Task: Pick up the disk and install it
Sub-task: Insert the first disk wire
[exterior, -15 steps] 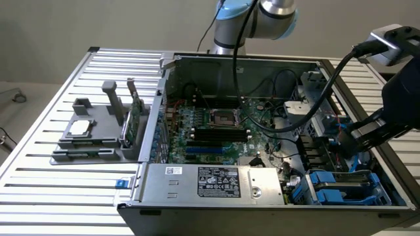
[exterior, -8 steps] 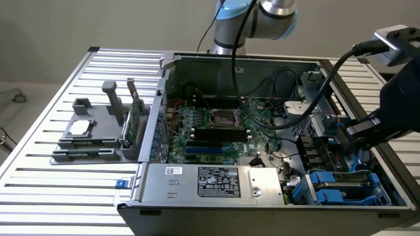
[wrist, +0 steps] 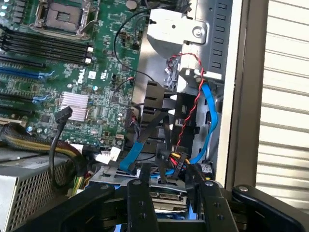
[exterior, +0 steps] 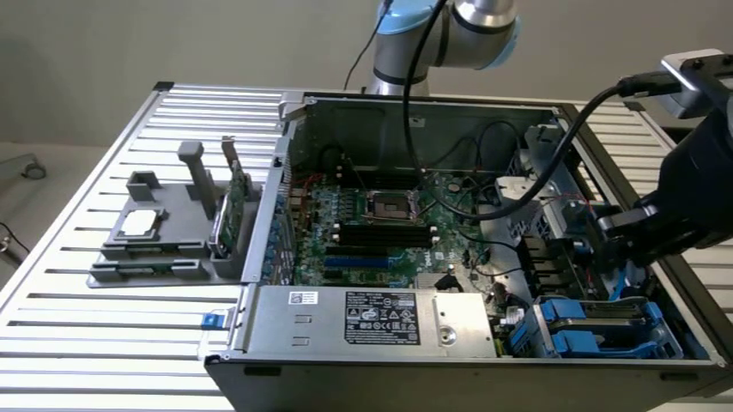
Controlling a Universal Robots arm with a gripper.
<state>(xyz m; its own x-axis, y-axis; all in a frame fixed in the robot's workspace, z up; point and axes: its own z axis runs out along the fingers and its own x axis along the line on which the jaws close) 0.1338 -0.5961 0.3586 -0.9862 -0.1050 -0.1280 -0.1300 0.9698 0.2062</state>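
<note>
Nothing sits between my two black fingers: I see the drive bay's silver end with the connector and bits of its blue carrier beside the pads. My gripper (wrist: 169, 186) is part open. In the exterior view the gripper (exterior: 616, 257) hangs low inside the open computer case (exterior: 458, 360), at the exterior view's right, just above the drive bay (exterior: 596, 330) with its blue carriers. The gripper holds no disk there.
Blue, red and black cables (wrist: 210, 116) crowd the bay close ahead of the fingers. The motherboard (exterior: 378, 223) and the power supply (exterior: 366, 318) fill the rest of the case. A grey holder (exterior: 160, 236) with a silver chip and a green card stands on the table.
</note>
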